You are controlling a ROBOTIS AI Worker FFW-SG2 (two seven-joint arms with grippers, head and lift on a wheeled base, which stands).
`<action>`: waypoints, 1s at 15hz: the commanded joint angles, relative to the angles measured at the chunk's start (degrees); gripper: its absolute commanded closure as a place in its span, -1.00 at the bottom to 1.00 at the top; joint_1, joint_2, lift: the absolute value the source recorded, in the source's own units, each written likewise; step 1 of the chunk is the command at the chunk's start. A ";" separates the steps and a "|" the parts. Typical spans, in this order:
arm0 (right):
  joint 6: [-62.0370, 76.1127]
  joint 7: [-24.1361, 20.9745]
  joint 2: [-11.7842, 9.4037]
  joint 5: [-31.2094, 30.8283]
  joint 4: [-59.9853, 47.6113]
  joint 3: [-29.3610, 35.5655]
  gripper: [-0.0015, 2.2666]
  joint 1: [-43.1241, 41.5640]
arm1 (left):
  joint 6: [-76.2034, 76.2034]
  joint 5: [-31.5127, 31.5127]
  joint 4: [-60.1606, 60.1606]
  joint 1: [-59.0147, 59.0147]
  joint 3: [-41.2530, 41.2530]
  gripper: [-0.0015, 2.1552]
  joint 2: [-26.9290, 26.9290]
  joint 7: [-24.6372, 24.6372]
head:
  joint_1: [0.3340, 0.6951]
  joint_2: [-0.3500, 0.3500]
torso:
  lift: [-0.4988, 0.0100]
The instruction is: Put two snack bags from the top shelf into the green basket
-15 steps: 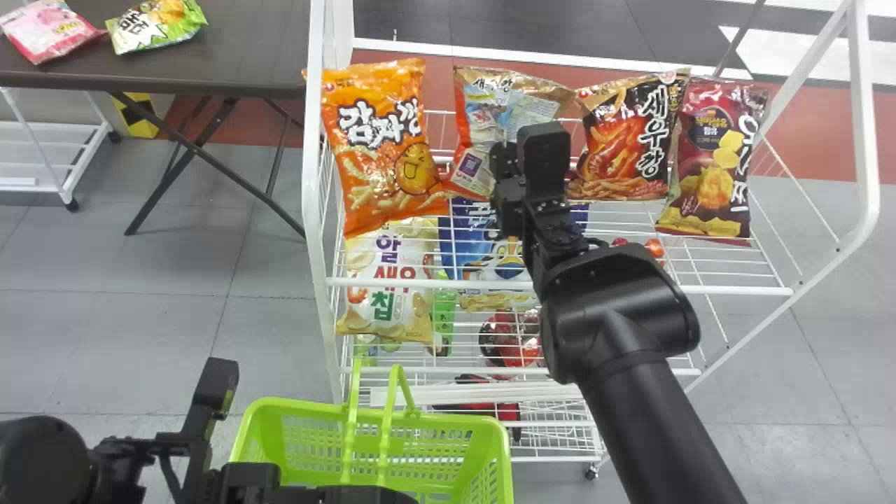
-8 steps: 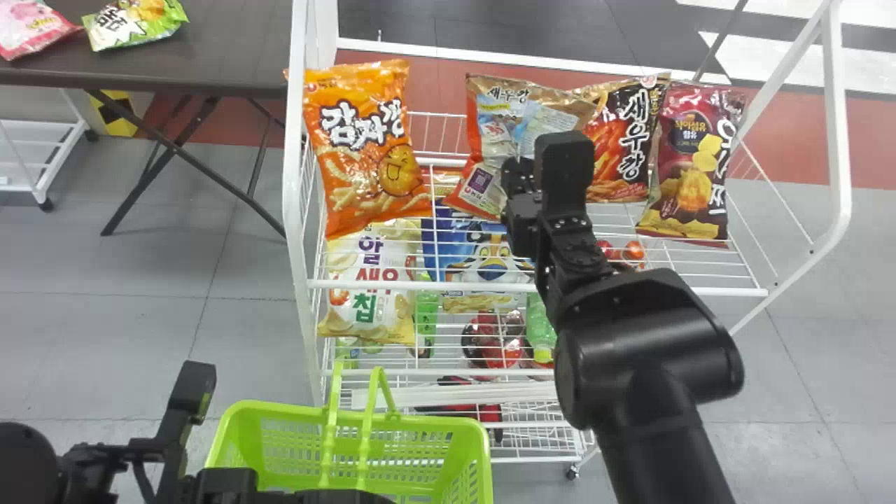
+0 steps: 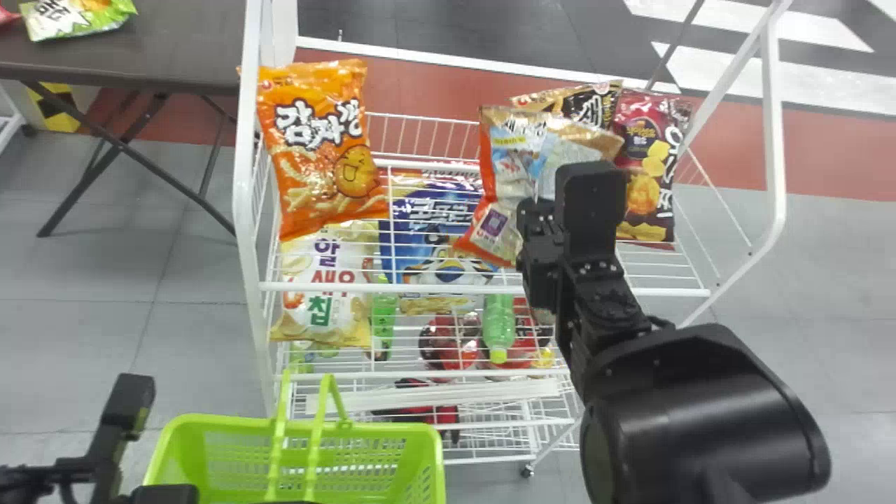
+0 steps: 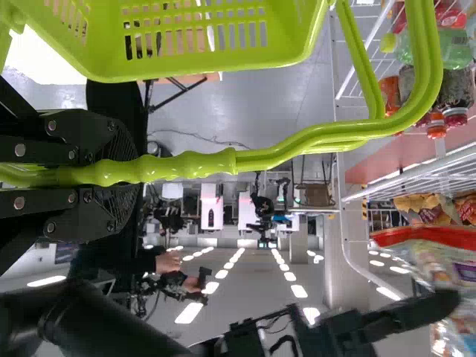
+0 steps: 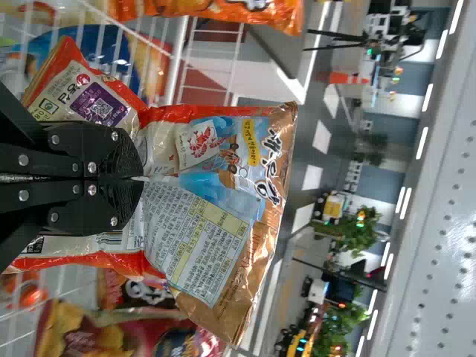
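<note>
My right gripper [image 3: 536, 227] holds a brown-and-orange snack bag [image 3: 505, 157] above the front of the top shelf [image 3: 448, 288]. In the right wrist view the gripper [image 5: 134, 178] pinches the middle of that bag [image 5: 216, 216], printed back showing. On the top shelf, an orange bag [image 3: 325, 154] leans at the left; a black-and-gold bag [image 3: 567, 99] and a dark red bag [image 3: 642, 140] stand at the right, partly covered. The green basket [image 3: 439, 465] is at the bottom; my left gripper [image 3: 164, 494] is beside it. The left wrist view shows that gripper [image 4: 123, 172] clamped on the basket's handle [image 4: 193, 165].
The rack's white left post [image 3: 245, 161] rises between the orange bag and a dark table [image 3: 182, 42] with a green bag [image 3: 77, 17]. Lower shelves hold a pale chip bag [image 3: 325, 301], a blue bag [image 3: 437, 231] and a green bottle [image 3: 498, 325].
The head view has shifted rightward. My right gripper has drawn the brown-and-orange bag back toward me and rightward relative to the rack, where it now overlaps the black-and-gold bag. Both grippers keep their hold.
</note>
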State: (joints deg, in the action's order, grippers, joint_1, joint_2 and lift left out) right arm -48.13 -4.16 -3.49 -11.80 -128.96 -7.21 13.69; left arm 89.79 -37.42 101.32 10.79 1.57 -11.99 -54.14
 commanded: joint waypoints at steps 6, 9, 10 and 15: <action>-23.37 3.63 -5.04 0.73 -11.31 -5.88 0.99 8.11 | -1.05 -0.64 0.46 2.31 1.59 0.99 0.56 -0.27 | 1.00 -0.90 | 0.96; -23.37 3.72 -6.80 0.29 -9.21 -12.12 0.99 9.95 | -1.23 -0.64 0.55 2.31 1.68 0.99 0.92 -0.27 | 1.00 -0.83 | 0.96; -22.67 3.81 -6.88 0.29 -7.54 -14.50 0.98 9.95 | -1.23 -0.64 0.55 2.31 1.59 0.99 0.92 -0.18 | 1.00 -0.75 | 0.96; -20.74 3.72 -6.09 4.07 -1.65 -23.46 0.98 9.78 | -1.23 -0.64 0.55 2.22 1.07 0.99 1.36 0.00 | 1.00 -0.35 | 0.96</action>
State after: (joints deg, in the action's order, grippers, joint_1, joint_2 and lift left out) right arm -69.15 -0.48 -9.84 -9.79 -132.25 -28.51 23.52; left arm 88.55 -38.06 101.87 13.09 2.78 -10.69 -54.13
